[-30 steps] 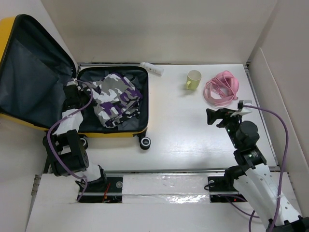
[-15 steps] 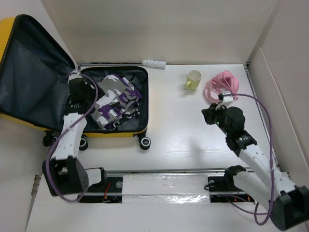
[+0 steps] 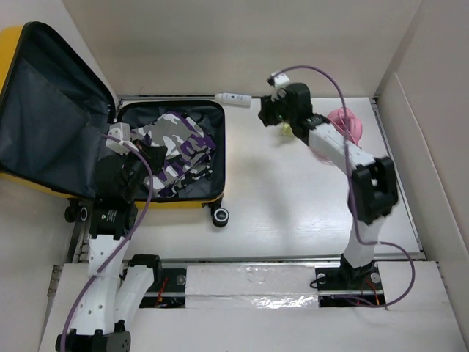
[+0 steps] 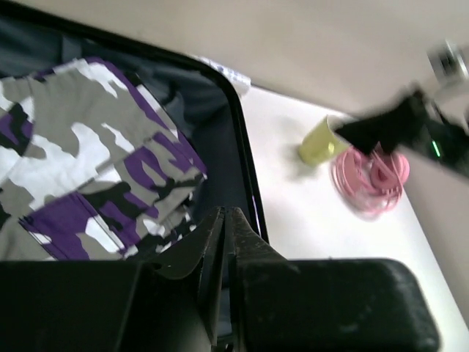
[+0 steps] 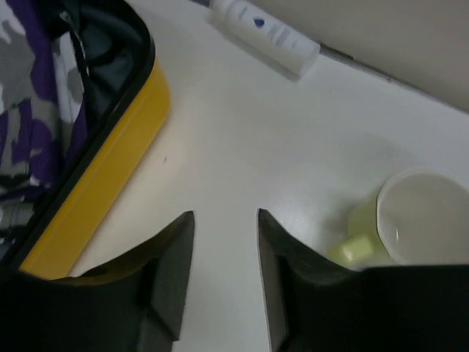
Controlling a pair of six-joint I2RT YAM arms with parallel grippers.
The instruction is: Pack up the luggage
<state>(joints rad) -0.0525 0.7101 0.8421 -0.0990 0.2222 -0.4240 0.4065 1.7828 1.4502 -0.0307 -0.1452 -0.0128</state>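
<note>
my left gripper (image 4: 223,220) is clenched with nothing in it, fingers pressed together. it hangs over the luggage (image 3: 179,202) at the left of the top view, by the hinge between lid and base. the luggage lies open, lid flung back to the upper left, base beside it on the table (image 3: 293,205).

my right gripper (image 5: 225,220) has its jaws parted and grasps nothing. it hovers above bare tabletop at the upper middle of the top view, between the white bottle (image 5: 265,35) and the yellow-green cup (image 5: 418,213).

so far only the purple camouflage garment (image 3: 176,147) lies in the base. the bottle, the cup and the coiled pink cable (image 4: 370,176) sit out on the table, to the right of the case. i'd judge the packing barely begun: three things to carry in, then the lid to close.
</note>
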